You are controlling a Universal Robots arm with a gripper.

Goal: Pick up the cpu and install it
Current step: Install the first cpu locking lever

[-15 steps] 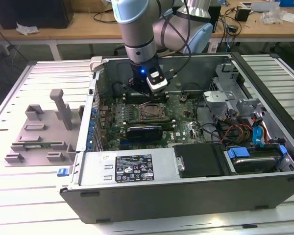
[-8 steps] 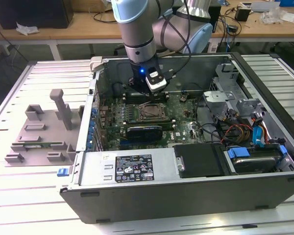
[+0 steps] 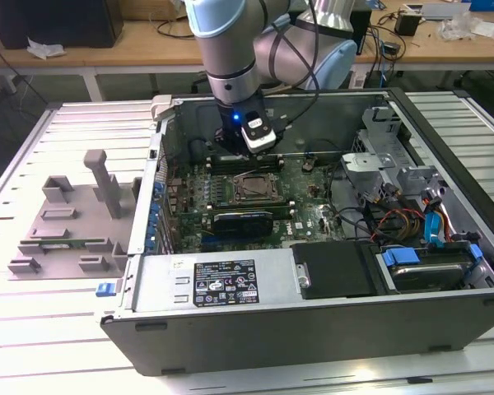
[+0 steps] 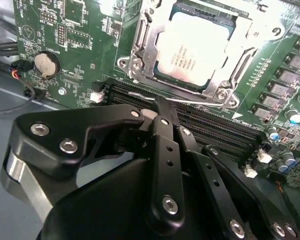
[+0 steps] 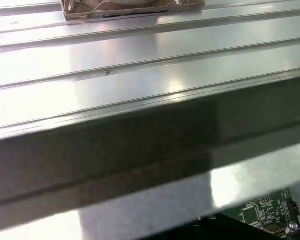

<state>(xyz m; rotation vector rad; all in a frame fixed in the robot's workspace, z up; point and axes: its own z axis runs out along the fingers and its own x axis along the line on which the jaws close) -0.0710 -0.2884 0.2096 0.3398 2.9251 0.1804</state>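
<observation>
Black fingers (image 4: 166, 145) together, nr cpu (image 4: 192, 52)

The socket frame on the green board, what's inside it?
The cpu lies flat inside the socket frame, with its shiny silver top facing up. Whatever is underneath the cpu is covered, so it cannot be seen.

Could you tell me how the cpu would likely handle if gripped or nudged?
The cpu looks like a thin rigid plate, so probably stiff and light. Its smooth metal top may be slippery. Lying flat within the socket frame, it should not slide when nudged.
</observation>
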